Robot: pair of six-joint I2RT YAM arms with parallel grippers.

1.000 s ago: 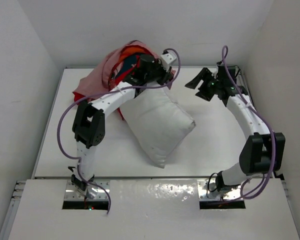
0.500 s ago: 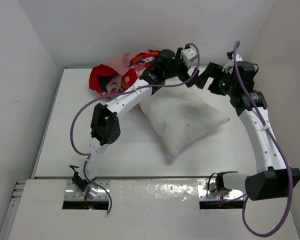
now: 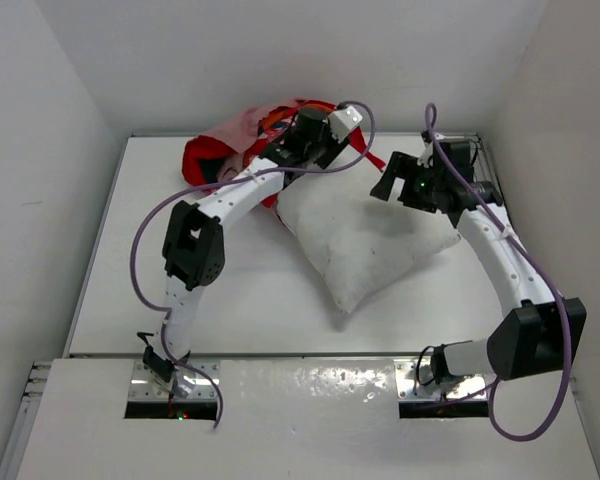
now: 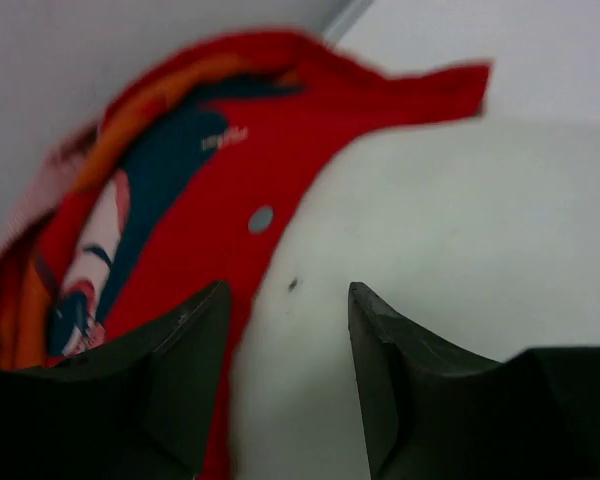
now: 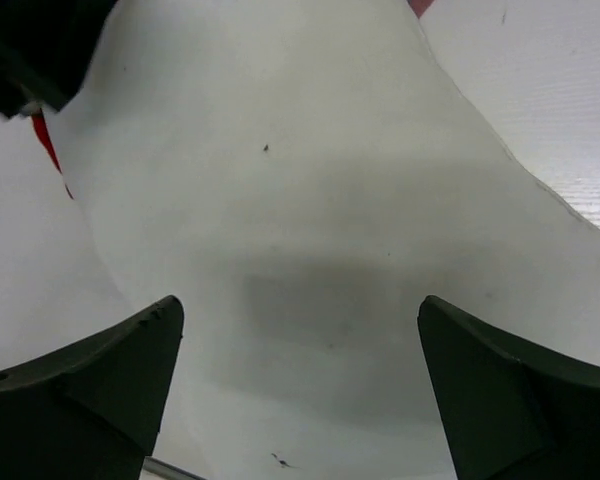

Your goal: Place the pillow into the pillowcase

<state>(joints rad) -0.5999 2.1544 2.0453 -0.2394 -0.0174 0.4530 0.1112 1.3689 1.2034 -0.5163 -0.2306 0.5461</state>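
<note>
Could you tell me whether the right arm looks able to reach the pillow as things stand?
Probably yes: the right gripper is open close over the pillow, and its wrist view shows only bare pillow fabric between its jaws, nothing blocking.

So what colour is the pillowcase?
The pillowcase is red with orange and dark blue print, clearest in the left wrist view.

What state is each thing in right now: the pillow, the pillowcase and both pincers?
Pillow: lying on the table, nearly all of it outside the pillowcase.
Pillowcase: crumpled at the far left, meeting the pillow's far corner.
Left pincer: open, at the edge where red cloth meets pillow.
Right pincer: open wide above the pillow, holding nothing.
</note>
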